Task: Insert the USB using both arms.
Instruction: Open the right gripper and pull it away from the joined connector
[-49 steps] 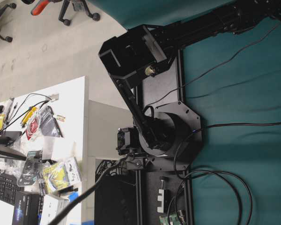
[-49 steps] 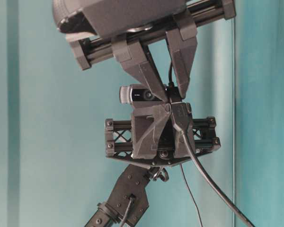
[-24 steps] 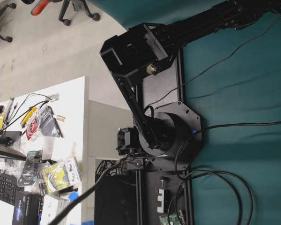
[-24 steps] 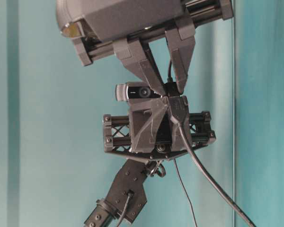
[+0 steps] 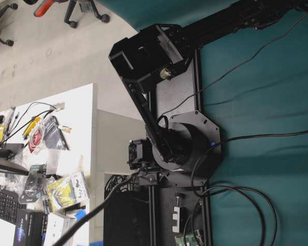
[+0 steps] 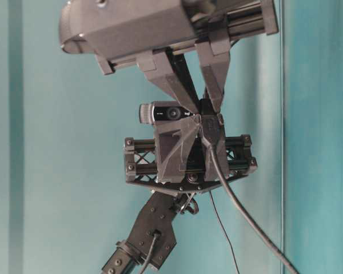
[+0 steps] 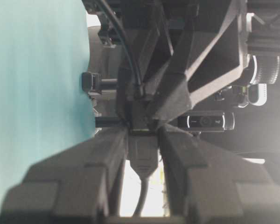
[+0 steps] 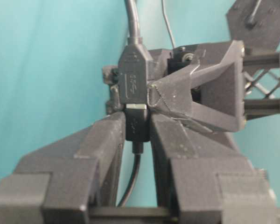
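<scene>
Your USB plug (image 8: 136, 126) points straight up into the cable socket (image 8: 134, 79) just above it, long axes in line, with only a sliver of metal showing between them. Left pincer (image 7: 142, 140) is narrow and sits at the plug. Right pincer (image 8: 136, 140) flanks the plug closely; gripping or just clear, I cannot tell.
</scene>
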`<state>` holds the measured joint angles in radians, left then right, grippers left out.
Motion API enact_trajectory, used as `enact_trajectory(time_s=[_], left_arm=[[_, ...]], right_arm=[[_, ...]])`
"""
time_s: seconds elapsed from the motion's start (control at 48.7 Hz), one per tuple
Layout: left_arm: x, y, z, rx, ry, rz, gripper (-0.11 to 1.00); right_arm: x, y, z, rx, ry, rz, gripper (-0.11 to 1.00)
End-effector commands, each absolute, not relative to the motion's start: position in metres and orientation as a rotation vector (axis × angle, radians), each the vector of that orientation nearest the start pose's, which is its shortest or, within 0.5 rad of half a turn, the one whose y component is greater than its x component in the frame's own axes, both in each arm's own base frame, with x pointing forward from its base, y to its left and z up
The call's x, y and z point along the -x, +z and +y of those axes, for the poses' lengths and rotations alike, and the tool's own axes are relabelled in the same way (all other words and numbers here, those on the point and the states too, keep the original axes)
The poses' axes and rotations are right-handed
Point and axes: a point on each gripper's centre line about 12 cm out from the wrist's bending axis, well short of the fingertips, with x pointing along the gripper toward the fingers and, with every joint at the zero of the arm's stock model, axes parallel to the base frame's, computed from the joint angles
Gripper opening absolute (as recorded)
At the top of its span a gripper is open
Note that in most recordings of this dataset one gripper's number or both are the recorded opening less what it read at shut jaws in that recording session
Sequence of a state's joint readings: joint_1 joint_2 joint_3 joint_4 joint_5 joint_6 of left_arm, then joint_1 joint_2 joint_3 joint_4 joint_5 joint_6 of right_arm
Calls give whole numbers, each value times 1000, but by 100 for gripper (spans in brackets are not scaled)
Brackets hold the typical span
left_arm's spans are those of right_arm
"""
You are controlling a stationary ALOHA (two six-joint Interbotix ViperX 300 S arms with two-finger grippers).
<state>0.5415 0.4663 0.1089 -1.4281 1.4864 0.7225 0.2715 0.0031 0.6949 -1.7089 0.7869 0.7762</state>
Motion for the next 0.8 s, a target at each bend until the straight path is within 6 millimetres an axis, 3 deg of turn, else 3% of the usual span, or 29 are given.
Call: enact_trajectory(time_s=[0.0,0.103,0.164,0.37,0.534,0.658,0.781], left_arm=[[-441,206,125,1156,-755,811,28],[-441,206,124,1157,-755,812,28],[-441,206,124,1159,-755,813,28],[-440,203,123,1169,-755,822,28],[-432,189,120,1172,-721,876,28],[-426,177,120,1105,-649,950,28],[-425,177,127,967,-534,985,28]], right_arm=[[-374,195,20,1186,-212,685,35],[-374,196,19,1189,-225,685,65],[-373,199,18,1191,-247,684,76],[-364,212,16,1187,-325,675,74],[-348,240,21,1101,-421,636,74],[-332,263,32,1000,-467,595,74],[-319,278,41,856,-499,589,74]])
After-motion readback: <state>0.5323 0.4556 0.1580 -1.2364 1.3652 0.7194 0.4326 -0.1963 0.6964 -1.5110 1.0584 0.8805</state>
